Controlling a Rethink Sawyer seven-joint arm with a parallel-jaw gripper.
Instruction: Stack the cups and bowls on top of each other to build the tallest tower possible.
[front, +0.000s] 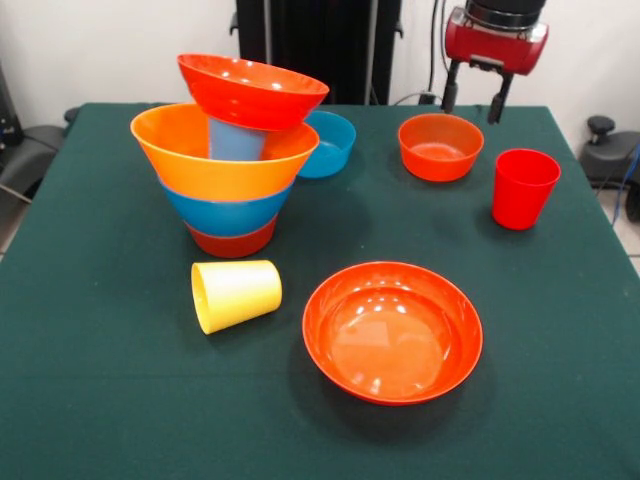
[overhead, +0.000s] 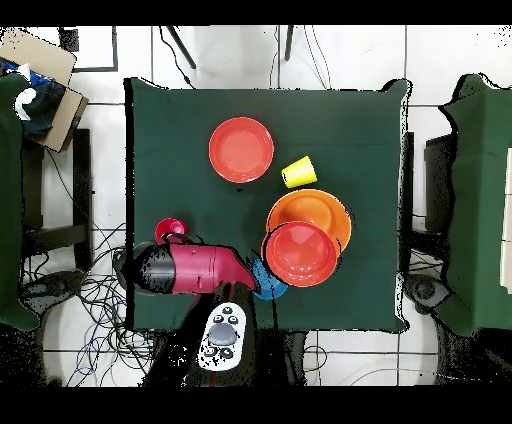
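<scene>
The tower stands at the left: a small red-orange bowl (front: 232, 240) at the bottom, then the large blue bowl (front: 228, 212) and the huge orange bowl (front: 225, 165). The light blue cup (front: 237, 140) stands inside, and a wide red-orange bowl (front: 252, 90) rests tilted on it. From overhead that top bowl (overhead: 299, 253) covers part of the orange bowl (overhead: 330, 205). The yellow cup (front: 236, 294) lies on its side in front. The red cup (front: 524, 188) stands upright at the right. My gripper (front: 472, 100) hangs open and empty above the table's far right, between a small red-orange bowl (front: 440, 147) and the red cup.
A wide shallow red-orange bowl (front: 392, 330) sits near the front middle. The small blue bowl (front: 330, 143) sits right behind the tower. In the overhead view my arm (overhead: 190, 268) hides the small red-orange bowl. The green table (front: 100, 400) is ringed by chairs and floor cables.
</scene>
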